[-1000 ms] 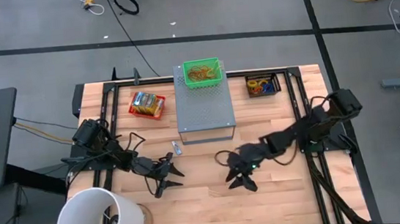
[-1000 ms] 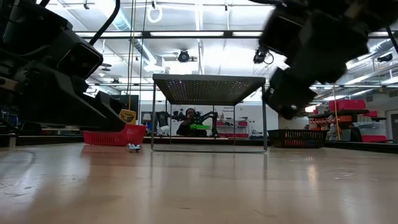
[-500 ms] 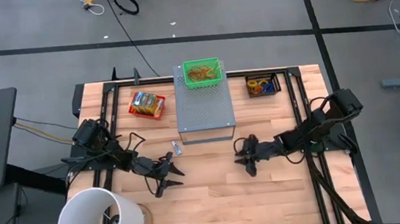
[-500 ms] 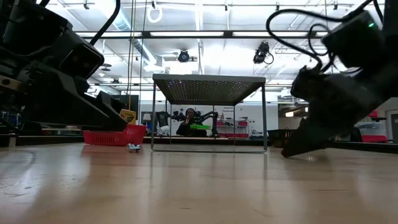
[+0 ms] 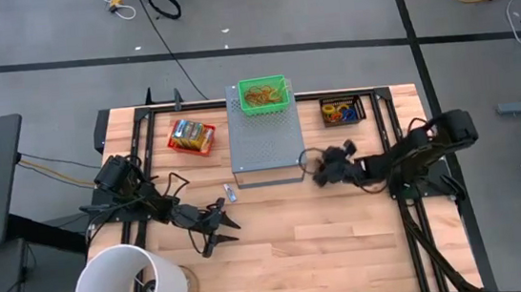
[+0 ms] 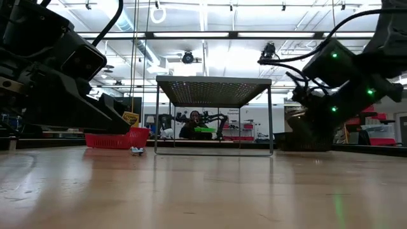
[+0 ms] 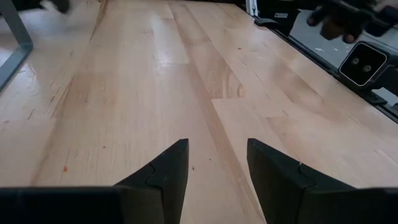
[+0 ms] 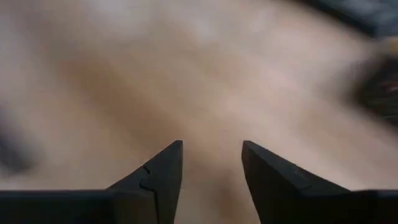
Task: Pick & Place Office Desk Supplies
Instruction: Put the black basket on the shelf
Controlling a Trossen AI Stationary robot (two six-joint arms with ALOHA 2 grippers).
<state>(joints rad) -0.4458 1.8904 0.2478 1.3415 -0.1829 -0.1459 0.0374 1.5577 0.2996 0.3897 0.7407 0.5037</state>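
Orange rubber-band loops lie in a green basket (image 5: 263, 95) that stands on the grey perforated box (image 5: 269, 150). Coloured loops fill a black tray (image 5: 341, 111) at the far right. Yellow-orange packets sit in a red tray (image 5: 190, 135) on the far left. A small blue-white item (image 5: 231, 193) lies on the table in front of the box. My left gripper (image 5: 221, 228) (image 7: 216, 144) is open, low over bare wood near the left side. My right gripper (image 5: 327, 168) (image 8: 211, 144) is open beside the box's near right corner, and nothing shows between its fingers.
A big white bucket (image 5: 126, 288) stands at the near left corner. The grey box stands on thin legs (image 6: 270, 121) with open space beneath. Black rails (image 5: 388, 124) run along the table's sides. Bare wood (image 5: 289, 244) spans the near middle.
My right gripper has swung from the near middle of the table toward the far edge and a little right, ending beside the grey box's near right corner; it has turned about on the way. The right wrist view is blurred by this motion.
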